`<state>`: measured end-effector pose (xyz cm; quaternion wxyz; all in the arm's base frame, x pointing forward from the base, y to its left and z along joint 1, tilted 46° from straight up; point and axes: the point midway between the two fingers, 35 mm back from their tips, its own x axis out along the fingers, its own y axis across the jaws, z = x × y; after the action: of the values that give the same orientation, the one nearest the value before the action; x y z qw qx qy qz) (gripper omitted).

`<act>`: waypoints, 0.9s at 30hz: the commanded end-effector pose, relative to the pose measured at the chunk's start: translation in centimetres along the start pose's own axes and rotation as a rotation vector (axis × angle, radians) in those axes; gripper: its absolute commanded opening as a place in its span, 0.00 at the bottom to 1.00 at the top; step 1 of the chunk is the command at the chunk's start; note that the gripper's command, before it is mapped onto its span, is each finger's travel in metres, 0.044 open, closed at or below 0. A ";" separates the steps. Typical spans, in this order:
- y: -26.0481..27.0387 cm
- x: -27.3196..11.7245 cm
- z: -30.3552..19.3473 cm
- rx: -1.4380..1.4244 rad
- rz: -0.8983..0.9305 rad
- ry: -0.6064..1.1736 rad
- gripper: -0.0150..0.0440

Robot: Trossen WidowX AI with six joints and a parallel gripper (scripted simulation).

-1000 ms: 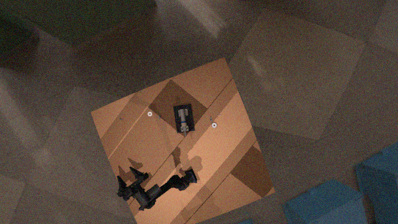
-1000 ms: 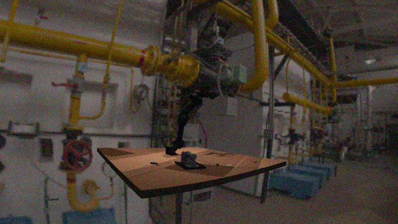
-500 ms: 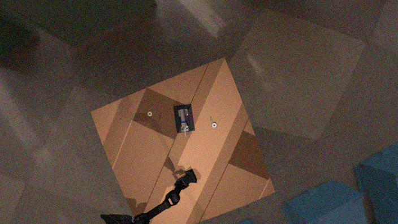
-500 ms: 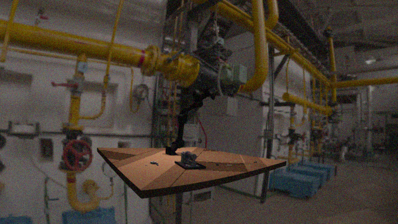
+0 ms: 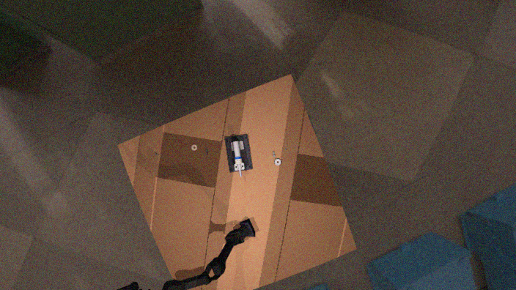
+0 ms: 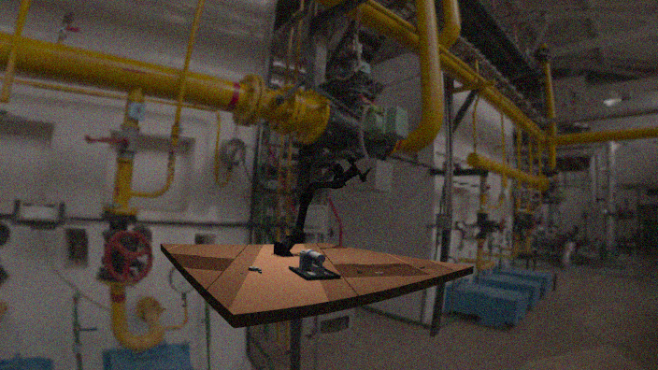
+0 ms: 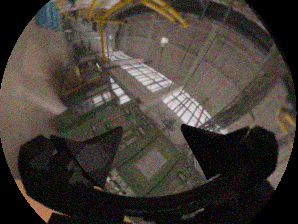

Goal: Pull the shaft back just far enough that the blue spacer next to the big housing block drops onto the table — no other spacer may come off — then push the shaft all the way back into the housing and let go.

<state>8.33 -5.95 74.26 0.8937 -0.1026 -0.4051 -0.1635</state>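
The assembly stands on a dark base plate point(image 5: 250, 161) point(image 6: 329, 276). From above, a thick white cylinder point(image 5: 236, 147) point(image 6: 318, 255) lies along it. One blue band, the blue spacer point(image 5: 237, 158), sits between that cylinder and a white block point(image 5: 239, 167) with dark holes. A thin grey shaft end point(image 5: 240, 173) sticks out beyond the block. Other spacers cannot be made out. My gripper point(image 6: 367, 175) point(image 7: 152, 128) is open and empty, high above the table and far from the assembly. In the top view it is at the bottom edge, partly cut off.
A white ring point(image 5: 196, 147) lies left of the plate and another white ring point(image 5: 278, 162) lies right of it, with small grey pieces point(image 5: 273, 153) nearby. The arm's base point(image 5: 248, 228) point(image 6: 282, 249) stands on the wooden table point(image 5: 315, 234) point(image 6: 262, 299).
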 end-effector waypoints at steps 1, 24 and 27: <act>4.5 0.0 0.9 -0.111 0.059 -0.050 1.00; 30.8 1.0 -18.6 -0.746 0.664 0.083 1.00; 32.0 0.8 -23.6 -0.797 0.749 0.166 1.00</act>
<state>34.28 16.59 60.44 0.8131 -0.5403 -0.2166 -0.0005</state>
